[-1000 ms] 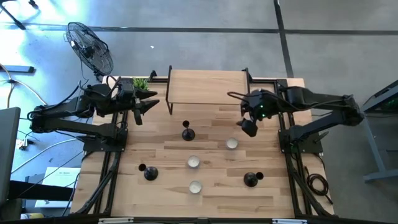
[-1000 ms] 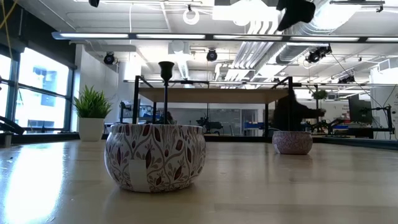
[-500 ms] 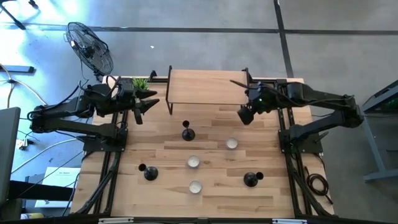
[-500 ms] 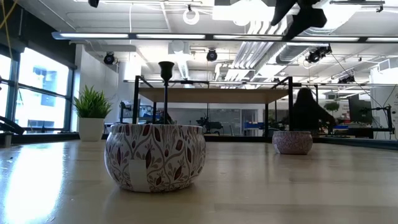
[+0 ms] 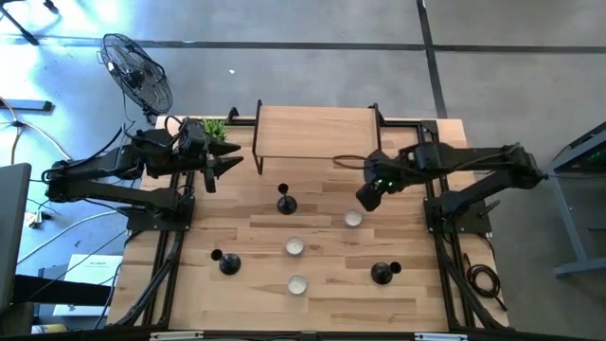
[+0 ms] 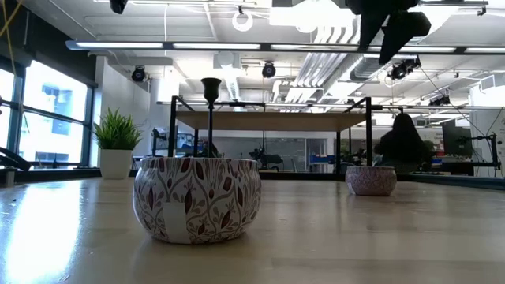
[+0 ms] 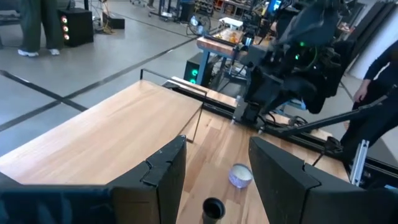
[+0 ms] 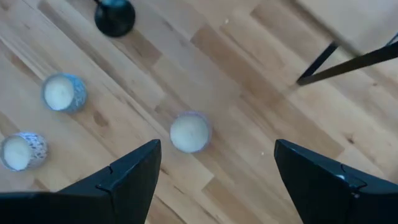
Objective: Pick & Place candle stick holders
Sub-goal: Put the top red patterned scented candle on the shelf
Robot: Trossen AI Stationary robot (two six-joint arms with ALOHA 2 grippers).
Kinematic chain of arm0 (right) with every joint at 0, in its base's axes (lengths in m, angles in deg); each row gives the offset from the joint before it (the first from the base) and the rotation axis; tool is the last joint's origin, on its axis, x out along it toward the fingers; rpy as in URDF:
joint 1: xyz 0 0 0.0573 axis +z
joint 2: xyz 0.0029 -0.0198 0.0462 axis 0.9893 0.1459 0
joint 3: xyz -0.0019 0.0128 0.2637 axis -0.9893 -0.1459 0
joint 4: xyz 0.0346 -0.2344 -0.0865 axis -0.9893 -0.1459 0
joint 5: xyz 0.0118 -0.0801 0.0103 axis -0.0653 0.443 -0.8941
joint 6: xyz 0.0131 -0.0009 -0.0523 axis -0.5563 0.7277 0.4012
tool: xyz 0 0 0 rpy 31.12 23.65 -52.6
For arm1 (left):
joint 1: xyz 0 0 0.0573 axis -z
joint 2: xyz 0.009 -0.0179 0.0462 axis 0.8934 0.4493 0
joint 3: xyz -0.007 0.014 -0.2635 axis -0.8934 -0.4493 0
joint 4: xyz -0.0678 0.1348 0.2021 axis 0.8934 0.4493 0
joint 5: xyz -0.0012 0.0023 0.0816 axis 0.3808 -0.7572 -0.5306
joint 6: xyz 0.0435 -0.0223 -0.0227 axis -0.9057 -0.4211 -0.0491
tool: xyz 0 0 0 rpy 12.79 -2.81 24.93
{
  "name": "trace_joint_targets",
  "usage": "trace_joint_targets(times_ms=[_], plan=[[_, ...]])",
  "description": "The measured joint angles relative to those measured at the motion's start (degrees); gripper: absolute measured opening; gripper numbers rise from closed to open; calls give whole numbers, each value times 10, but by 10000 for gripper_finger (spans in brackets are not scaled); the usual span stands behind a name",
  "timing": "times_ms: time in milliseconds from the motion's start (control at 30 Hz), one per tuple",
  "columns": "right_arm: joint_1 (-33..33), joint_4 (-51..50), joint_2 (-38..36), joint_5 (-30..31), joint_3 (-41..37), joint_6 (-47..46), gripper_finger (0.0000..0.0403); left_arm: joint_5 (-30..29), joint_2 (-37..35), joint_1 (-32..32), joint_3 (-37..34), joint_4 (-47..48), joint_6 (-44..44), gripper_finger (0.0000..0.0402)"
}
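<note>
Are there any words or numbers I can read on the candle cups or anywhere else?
No readable text anywhere.
The patterned candle cup has a pale label, too blurred to read.
A paper on the floor left of the table: print too small to read.

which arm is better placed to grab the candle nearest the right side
The right. Its open pincer hangs well above that candle, which shows between its fingers in the right wrist view. The left pincer waits at the table's far-left edge.

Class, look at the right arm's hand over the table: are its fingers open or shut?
Open. The right hand shows two dark fingers spread wide, holding nothing; a tealight cup shows between them.
</note>
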Motion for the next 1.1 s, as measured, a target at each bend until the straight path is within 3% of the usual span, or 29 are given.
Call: trace_joint_targets(times_ms=[300, 567, 1100], plan=[[5, -5, 76, -5, 0, -33, 307, 1, 0, 0, 0, 0, -1, 173], [5, 40, 118, -7, 0, -27, 307, 62, 0, 0, 0, 11, -2, 173], [6, 64, 143, -27, 0, -38, 307, 71, 0, 0, 0, 60, -2, 173]])
